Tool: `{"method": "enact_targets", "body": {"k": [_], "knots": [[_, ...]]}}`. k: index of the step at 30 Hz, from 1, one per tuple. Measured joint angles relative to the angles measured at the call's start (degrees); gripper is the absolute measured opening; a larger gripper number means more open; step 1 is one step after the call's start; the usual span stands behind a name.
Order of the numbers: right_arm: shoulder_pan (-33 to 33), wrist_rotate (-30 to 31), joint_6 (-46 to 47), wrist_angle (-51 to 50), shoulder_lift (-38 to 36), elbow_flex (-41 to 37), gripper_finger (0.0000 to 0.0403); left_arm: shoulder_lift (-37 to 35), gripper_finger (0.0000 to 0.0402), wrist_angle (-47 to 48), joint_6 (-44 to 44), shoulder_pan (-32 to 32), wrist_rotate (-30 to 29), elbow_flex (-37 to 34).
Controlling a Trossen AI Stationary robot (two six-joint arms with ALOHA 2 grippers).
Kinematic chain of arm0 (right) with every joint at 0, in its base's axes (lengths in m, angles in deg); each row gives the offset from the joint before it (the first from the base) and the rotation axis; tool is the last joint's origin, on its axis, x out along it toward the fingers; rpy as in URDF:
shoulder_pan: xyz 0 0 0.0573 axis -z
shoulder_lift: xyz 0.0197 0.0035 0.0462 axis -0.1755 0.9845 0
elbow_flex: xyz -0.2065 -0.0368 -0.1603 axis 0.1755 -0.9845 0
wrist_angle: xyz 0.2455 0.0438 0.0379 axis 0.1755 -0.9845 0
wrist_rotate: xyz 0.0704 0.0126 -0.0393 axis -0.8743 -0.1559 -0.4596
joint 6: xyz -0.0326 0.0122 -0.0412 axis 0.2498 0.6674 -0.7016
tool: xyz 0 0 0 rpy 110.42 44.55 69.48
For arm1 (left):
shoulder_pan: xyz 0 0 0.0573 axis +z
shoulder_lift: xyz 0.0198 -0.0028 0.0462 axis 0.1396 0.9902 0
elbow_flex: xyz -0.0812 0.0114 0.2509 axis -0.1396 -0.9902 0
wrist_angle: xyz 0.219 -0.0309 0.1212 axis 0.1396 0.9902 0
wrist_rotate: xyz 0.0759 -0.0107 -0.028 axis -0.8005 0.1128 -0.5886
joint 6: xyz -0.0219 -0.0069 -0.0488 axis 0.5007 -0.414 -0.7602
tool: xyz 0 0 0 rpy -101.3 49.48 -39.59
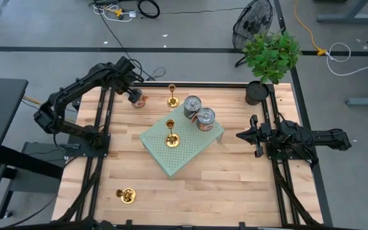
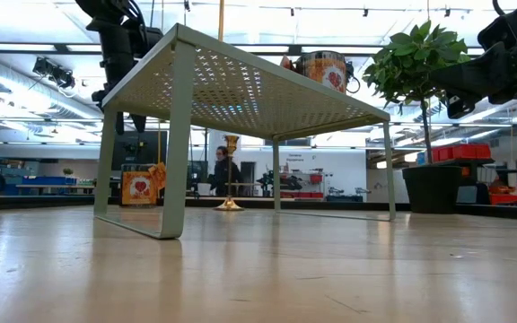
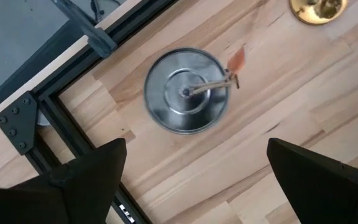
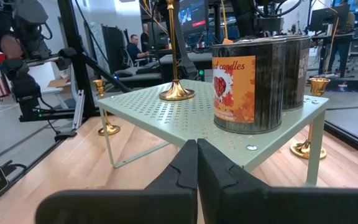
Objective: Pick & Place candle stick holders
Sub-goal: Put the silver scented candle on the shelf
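Glossy brass candle stick holders point(image 1: 171, 135) gleam on and around a matt green perforated metal shelf point(image 1: 190, 153). Shiny tin cans point(image 1: 204, 119) carry paper labels. The bench point(image 1: 235, 191) is smooth pale wood.

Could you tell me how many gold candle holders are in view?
3. One candle holder stands on the green perforated shelf; one stands on the table by its far edge, beside the cans; one stands near the front left corner. None seems hidden.

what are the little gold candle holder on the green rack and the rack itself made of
Gold candle stick holder: looks like polished brass or brass-plated metal, judging by its mirror-bright golden sheen. Pale green perforated rack: apparently painted sheet metal, matte, with punched holes and thin bent legs.
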Motion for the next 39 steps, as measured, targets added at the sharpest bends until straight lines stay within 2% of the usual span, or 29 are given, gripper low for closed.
{"method": "enact_targets", "body": {"k": [17,22,32,39], "knots": [[0.00,0.00,-0.01,0.00,0.00,0.00,0.0003,1.66,0.0400,0.26,3.56,1.55,1.51,0.01],[-0.02,-0.02,0.01,-0.02,0.00,-0.02,0.0003,4.70,0.0400,3.98,3.84,1.55,1.76,3.22],[-0.02,-0.01,0.00,-0.01,0.00,0.00,0.0003,8.11,0.0400,5.23,4.60,1.80,1.11,9.09],[0.00,-0.02,0.00,-0.02,0.00,0.00,0.0003,10.17,0.0400,6.01,5.33,2.09,0.71,10.63]]}}
